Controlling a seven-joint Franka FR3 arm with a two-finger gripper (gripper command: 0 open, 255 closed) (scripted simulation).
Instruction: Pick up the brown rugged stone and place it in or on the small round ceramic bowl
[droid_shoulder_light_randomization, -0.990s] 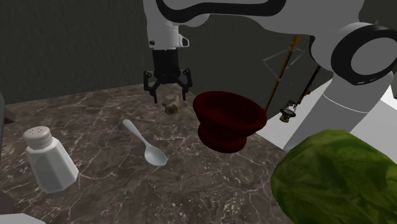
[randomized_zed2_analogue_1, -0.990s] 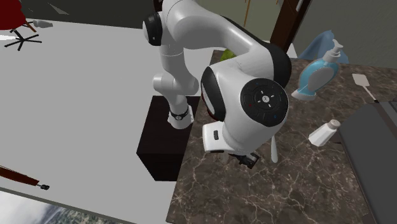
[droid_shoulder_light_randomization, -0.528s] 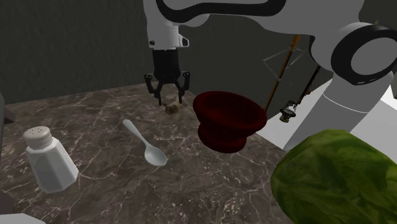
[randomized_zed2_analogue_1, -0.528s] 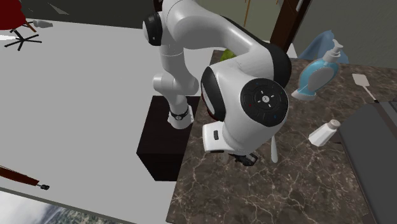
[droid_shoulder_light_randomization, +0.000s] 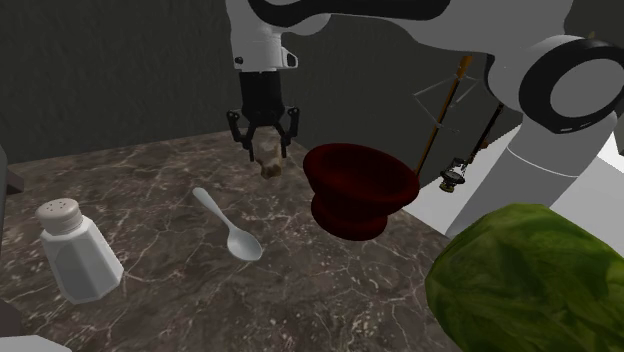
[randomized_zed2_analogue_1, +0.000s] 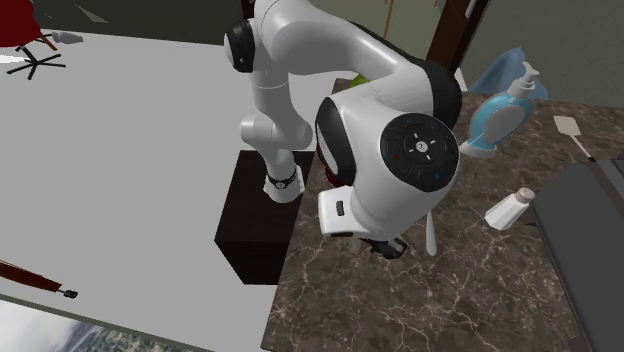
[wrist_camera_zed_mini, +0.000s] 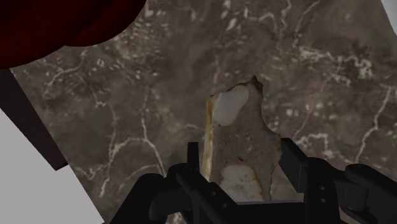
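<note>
From my station I see the claw (droid_shoulder_light_randomization: 265, 150) clenched on the brown stone (wrist_camera_zed_mini: 238, 127). In the wrist view the two black fingers (wrist_camera_zed_mini: 292, 162) press on its flanks, and the rough lump, with its pale patches, sticks out well past their tips, pointing at the table (wrist_camera_zed_mini: 331, 76). In the shoulder view the stone hangs straight below the claw with its lower end poking out under the fingertips, low over the dark veined marble. I cannot tell whether it touches the surface or sits a little above it. The dark red bowl (droid_shoulder_light_randomization: 358, 185) stands just beside the stone, on the shoulder view's right and a little nearer the camera. The two are apart, and nothing lies in the bowl that I can see. A pale spoon (droid_shoulder_light_randomization: 228, 225) lies flat on the table on the same side of the bowl as the stone, but nearer the camera. A white shaker (droid_shoulder_light_randomization: 78, 250) stands upright farther from the bowl in that direction. A big green leafy ball (droid_shoulder_light_randomization: 530, 285) sits on the bowl's other side, close to the camera.
</note>
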